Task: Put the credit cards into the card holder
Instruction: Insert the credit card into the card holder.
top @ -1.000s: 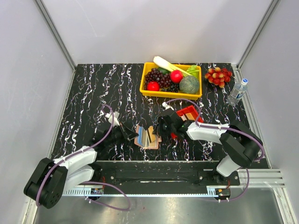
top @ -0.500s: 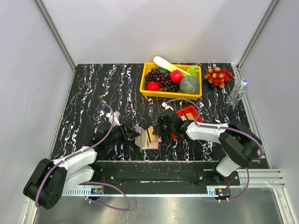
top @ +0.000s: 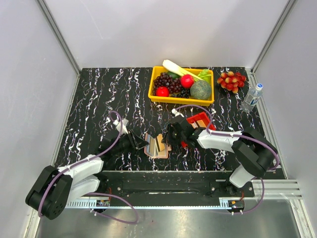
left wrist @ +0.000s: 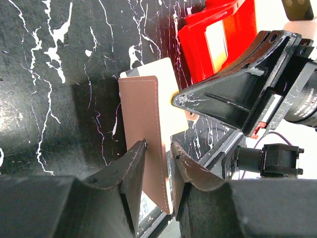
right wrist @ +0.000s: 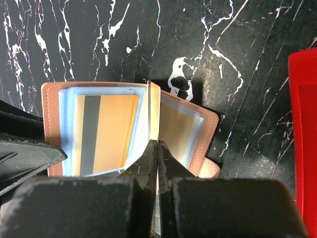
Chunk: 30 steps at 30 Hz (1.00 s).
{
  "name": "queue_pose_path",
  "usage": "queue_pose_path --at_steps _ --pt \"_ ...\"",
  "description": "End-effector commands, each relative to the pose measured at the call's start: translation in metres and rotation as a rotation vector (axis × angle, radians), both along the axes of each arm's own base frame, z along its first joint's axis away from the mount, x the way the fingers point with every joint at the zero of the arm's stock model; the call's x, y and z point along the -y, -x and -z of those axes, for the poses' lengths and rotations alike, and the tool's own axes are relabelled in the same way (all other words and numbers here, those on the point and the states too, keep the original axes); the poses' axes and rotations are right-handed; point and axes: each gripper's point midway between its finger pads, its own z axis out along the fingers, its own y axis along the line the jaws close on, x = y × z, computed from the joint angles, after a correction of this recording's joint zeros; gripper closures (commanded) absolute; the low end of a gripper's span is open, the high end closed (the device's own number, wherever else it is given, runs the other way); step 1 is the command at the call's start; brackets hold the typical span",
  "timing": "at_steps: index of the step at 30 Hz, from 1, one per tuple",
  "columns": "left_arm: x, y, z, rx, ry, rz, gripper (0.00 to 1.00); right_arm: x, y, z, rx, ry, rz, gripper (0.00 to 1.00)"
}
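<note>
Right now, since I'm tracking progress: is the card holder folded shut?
No, the card holder lies open, with a gold striped card showing inside it.

The jaws pinch one card edge-on over the open card holder (a striped gold card already slotted).

Nothing legible anywhere. Label on the water bottle at the far right: too small to read. Sleeved credit card in the left half of the card holder: a dark stripe only, no print to make out. Edge-on credit card at the fold: face turned away, unreadable.
</note>
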Motion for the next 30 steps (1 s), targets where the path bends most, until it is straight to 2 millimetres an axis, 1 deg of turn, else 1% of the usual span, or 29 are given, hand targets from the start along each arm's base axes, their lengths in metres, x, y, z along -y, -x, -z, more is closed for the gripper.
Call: queue_pose_path --at_steps 1,5,8,13,15,19,21,26,29,30 --pt "0.01 -0.009 -0.021 0.073 0.038 0.024 0.7 -0.009 -0.002 -0.006 0.022 -0.013 -0.023 1.0" --pt "0.01 -0.008 -0.021 0.074 0.037 0.028 0.82 -0.009 -0.002 -0.007 0.024 -0.013 -0.023 1.0" --pt "0.011 -0.008 -0.022 0.078 0.036 0.031 0.88 -0.009 -0.002 -0.007 0.024 -0.013 -0.027 1.0" --pt "0.015 -0.007 -0.02 0.073 0.028 0.052 0.94 -0.009 -0.002 -0.007 0.025 -0.012 -0.024 1.0" --pt "0.016 -0.007 -0.016 0.062 0.019 0.06 0.95 -0.008 -0.003 -0.01 0.034 -0.012 -0.018 1.0" --pt "0.019 -0.006 -0.011 0.045 -0.006 0.069 1.0 -0.006 -0.004 -0.013 0.042 -0.012 -0.015 1.0" --pt "0.018 -0.007 -0.006 0.034 -0.033 0.059 1.0 -0.006 -0.004 -0.013 0.042 -0.012 -0.015 1.0" --pt "0.013 -0.007 0.0 0.026 -0.088 0.038 1.0 -0.004 -0.005 -0.016 0.051 -0.003 -0.006 1.0" --pt "0.005 -0.007 0.006 0.012 -0.13 0.008 1.0 0.003 -0.008 -0.023 0.075 0.014 0.019 1.0" --pt "0.002 -0.008 0.008 0.007 -0.145 -0.006 1.0 0.006 -0.013 -0.03 0.103 0.019 0.039 1.0"
